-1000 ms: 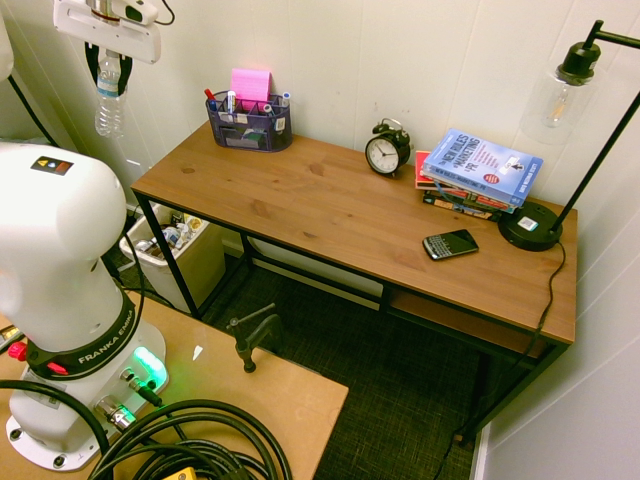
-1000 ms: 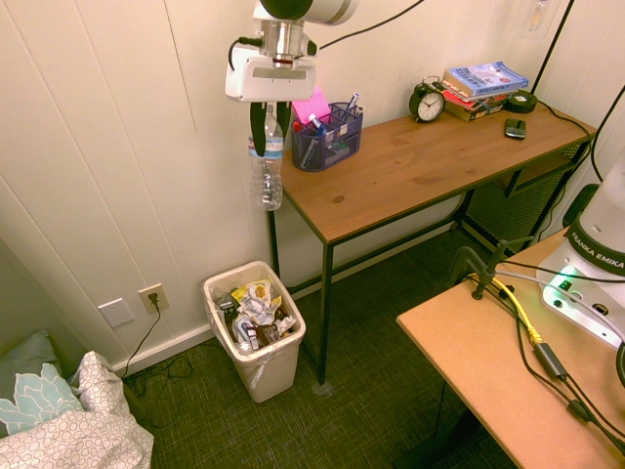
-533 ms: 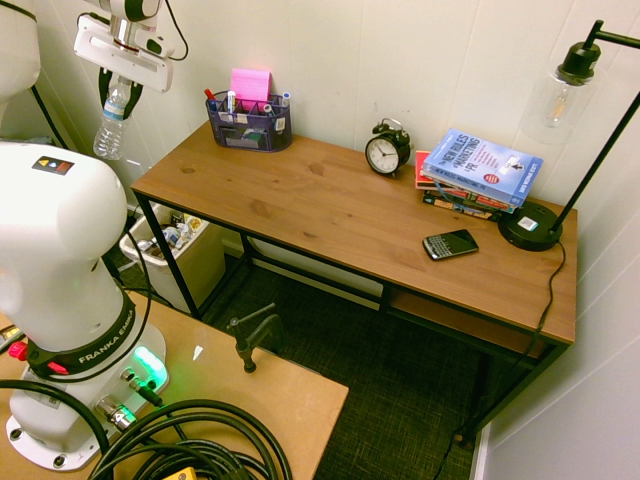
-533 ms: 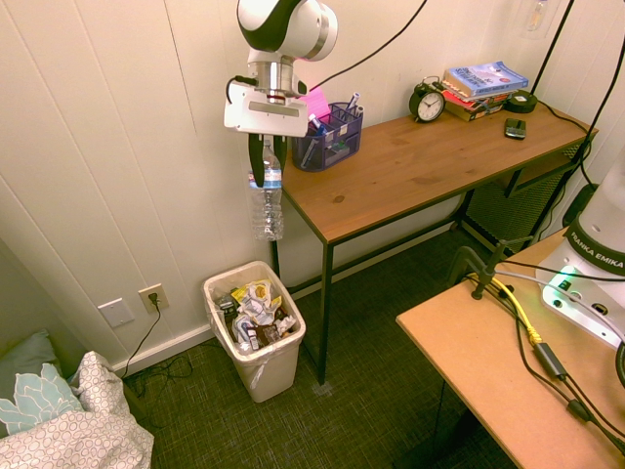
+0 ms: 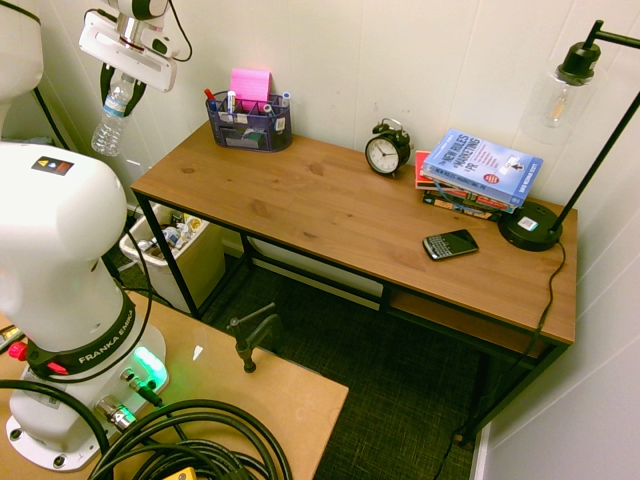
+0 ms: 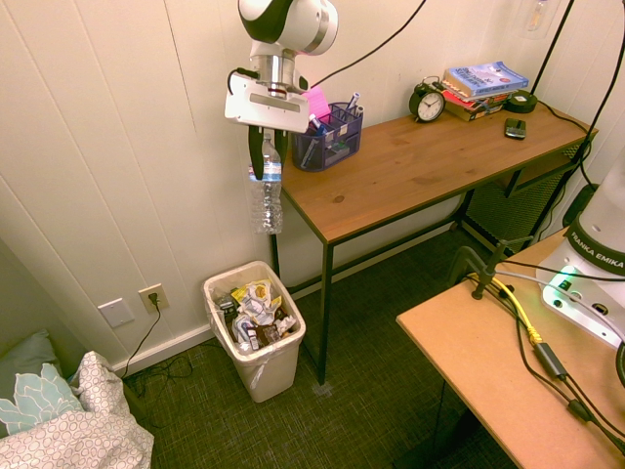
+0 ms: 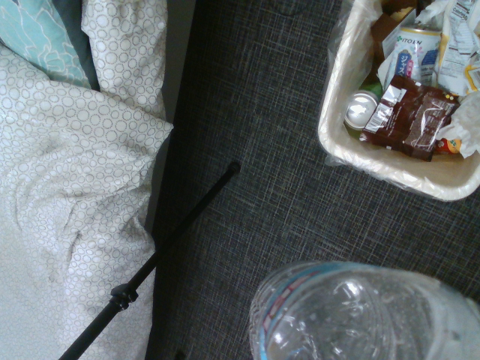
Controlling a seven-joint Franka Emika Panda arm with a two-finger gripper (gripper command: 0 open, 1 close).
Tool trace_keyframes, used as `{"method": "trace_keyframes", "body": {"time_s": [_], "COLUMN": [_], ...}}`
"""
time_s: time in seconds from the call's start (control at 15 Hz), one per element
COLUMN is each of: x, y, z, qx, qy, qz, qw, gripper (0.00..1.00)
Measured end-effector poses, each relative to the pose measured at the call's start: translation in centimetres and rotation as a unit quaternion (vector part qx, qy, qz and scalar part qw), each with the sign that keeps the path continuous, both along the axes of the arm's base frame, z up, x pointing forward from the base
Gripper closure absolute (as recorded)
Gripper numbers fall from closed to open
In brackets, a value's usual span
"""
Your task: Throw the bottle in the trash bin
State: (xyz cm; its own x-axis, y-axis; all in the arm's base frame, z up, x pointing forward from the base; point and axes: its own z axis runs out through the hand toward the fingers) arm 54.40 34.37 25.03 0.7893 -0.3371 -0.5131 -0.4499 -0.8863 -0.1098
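While jaws grip bottle | cap hidden | base cropped in wrist view

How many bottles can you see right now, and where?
1: the clear plastic bottle, held in the claw above the trash bin. More may be hidden among the rubbish inside.

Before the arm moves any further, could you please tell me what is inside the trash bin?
The trash bin holds a dark brown wrapper, a can and crumpled packaging. Whatever lies beneath that top layer is covered.
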Motion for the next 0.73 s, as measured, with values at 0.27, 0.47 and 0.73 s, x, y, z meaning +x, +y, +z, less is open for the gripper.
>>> {"method": "trace_keyframes", "body": {"time_s": [0.27, 0.47, 0.73], "x": [0.7, 1.1, 2.3], "y": [0.0, -0.5, -2.8], "z": [2.8, 4.6, 5.7], "qx": [0.010, 0.012, -0.024], "qy": [-0.023, -0.036, -0.057], "qz": [-0.004, -0.008, -0.036], "qw": [1.000, 0.999, 0.997], "gripper": [0.00, 0.00, 0.00]}}
